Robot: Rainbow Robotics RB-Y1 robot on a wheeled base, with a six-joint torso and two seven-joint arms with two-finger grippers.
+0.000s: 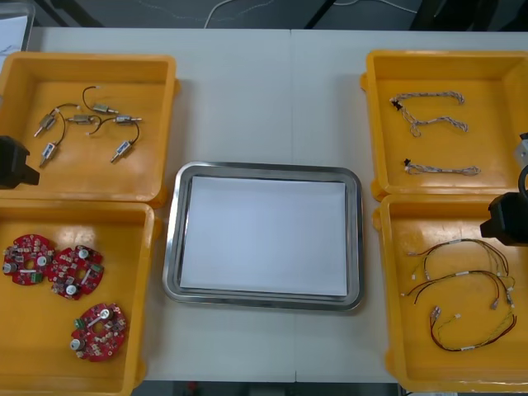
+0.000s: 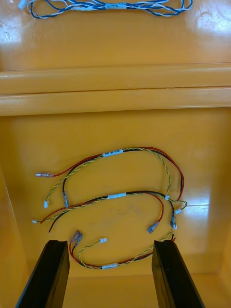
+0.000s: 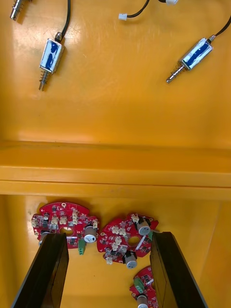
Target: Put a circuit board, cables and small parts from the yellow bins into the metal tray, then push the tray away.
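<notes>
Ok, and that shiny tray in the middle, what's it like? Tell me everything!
The metal tray is a rectangle with rounded corners, a shiny silvery rim and a white inside. It lies flat on the light table, in the middle between the yellow bins. Nothing is in it yet, and only the table touches it.

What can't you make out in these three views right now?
Left wrist view: open left gripper over the board bin; its fingers cover parts of two circuit boards, and the picture's edge cuts a third.
Right wrist view: open right gripper over the red and yellow cables; one finger covers part of the nearest cable.
Front view: small metal parts too small to identify.
</notes>
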